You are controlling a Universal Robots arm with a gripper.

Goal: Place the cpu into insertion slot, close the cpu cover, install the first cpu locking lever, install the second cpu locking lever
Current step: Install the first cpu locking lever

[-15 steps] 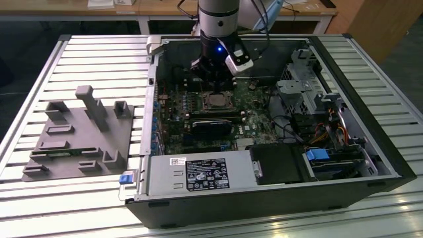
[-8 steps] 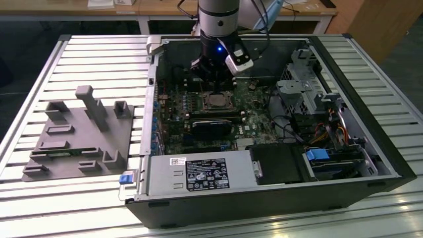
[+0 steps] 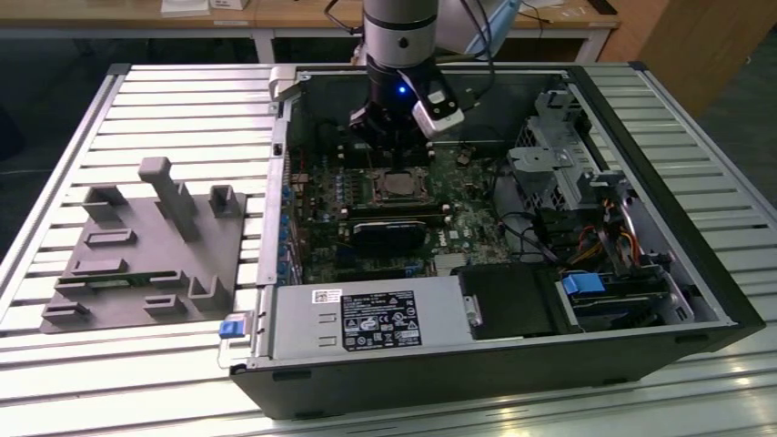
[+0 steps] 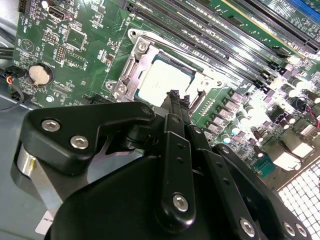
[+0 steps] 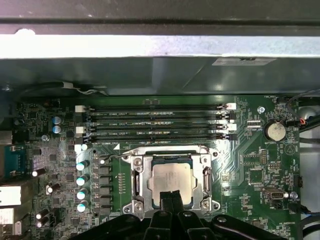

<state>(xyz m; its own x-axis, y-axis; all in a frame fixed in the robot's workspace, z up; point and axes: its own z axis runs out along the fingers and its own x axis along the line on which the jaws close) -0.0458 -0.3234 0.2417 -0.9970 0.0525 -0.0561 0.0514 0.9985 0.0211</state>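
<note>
1. Silver-beige metal marks the cpu (image 5: 172, 181). It lies flat in the slot (image 5: 131, 207) at the middle of the green board (image 3: 318, 238), inside the open case (image 3: 680, 273) on the slatted counter (image 3: 182, 118).
2. The cover (image 5: 205, 177) looks to be down already: its silver frame surrounds the cpu, and the chip shows through the window.
3. The gripper (image 4: 174, 95) hangs over the slot, upper centre in the exterior view. The fingers (image 4: 172, 120) are pressed together to a narrow point with nothing between them. I cannot tell whether the tip touches the cover.
4. A thin wire lever (image 5: 160, 149) runs along the slot's side next to the memory slots (image 5: 155, 120). I cannot tell whether it is latched.
5. My judgement is that the step in hand is seating the cover or working a lever. To do it well:
   - Press with the joined fingertip on the frame or the wire only, never on the chip's top.
   - Push straight and slowly, so the cover does not skew and the cpu does not shift in the slot.
   - Stay off the capacitors (image 5: 81, 180) just beside the slot.
6. Writing:
   - A black-and-white label (image 3: 377, 320) sits on the power supply (image 3: 304, 319), low in the exterior view.
   - A pale sticker (image 5: 243, 61) is on the case wall.
   - Fine white lettering runs along the memory slots.
   - None of this print is legible enough to repeat.
7. A grey fixture (image 3: 146, 246) lies on the counter at the exterior view's left, well apart from the case.
</note>
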